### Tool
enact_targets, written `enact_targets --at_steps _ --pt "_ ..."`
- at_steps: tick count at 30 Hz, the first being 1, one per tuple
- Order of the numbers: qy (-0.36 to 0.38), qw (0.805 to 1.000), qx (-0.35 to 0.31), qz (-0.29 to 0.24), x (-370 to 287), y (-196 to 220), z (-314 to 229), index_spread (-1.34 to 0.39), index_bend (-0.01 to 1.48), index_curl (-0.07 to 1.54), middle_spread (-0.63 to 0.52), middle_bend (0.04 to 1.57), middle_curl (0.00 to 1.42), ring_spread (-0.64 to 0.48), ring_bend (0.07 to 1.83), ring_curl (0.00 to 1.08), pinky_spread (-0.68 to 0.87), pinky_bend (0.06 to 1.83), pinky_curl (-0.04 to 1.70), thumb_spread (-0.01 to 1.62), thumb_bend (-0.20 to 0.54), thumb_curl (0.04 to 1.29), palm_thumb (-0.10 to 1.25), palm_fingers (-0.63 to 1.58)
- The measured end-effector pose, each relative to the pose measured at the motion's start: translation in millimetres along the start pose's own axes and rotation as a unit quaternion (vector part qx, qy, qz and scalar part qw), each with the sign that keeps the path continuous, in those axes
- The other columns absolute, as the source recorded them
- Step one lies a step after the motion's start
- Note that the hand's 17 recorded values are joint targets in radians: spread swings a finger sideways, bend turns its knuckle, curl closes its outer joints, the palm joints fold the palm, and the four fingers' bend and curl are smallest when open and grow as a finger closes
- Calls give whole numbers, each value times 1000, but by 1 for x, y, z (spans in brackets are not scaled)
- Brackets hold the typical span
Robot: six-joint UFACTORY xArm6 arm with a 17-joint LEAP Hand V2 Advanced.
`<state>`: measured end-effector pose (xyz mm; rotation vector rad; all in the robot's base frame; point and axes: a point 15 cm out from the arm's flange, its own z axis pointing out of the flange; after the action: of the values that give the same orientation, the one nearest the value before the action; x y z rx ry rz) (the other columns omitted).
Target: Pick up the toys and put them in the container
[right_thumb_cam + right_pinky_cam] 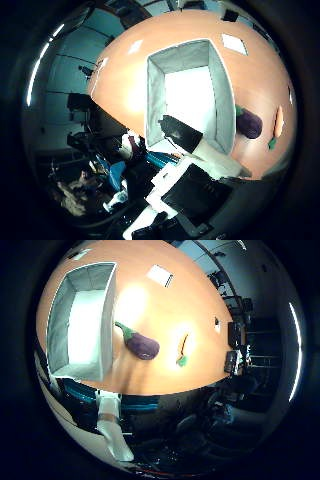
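Note:
A purple toy eggplant [141, 344] with a green stem lies on the orange table [165, 305], right beside the long wall of a grey fabric container [80, 325]. An orange toy carrot [183, 346] with a green top lies a little further from the container than the eggplant. Nothing shows inside the container, only its pale floor. My right hand [192, 150] hovers well above the table near the container's short end. Its fingers [114, 430] reach out relaxed and hold nothing.
A white rectangular patch [160, 275] lies on the table beyond the container, and a small dark mark [217, 324] sits near the table's edge. Office chairs [200, 432] and desks stand on the floor past the table's edge.

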<state>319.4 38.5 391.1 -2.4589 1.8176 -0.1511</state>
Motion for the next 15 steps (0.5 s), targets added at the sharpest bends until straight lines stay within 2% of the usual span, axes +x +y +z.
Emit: enact_targets --at_steps 6,10,15 --pt "6 1000 -1 21 30 5 -2 -422 179 334 -144 279 376 -34 534 178 417 562 79 1099 -22 266 525 441" --pt "18 998 0 53 83 18 -4 -420 170 328 -144 281 376 -33 536 180 415 569 82 1098 -22 270 521 424" --pt "29 995 -26 91 151 49 10 -389 166 320 -112 271 371 19 479 173 411 586 97 1088 -23 269 513 340"
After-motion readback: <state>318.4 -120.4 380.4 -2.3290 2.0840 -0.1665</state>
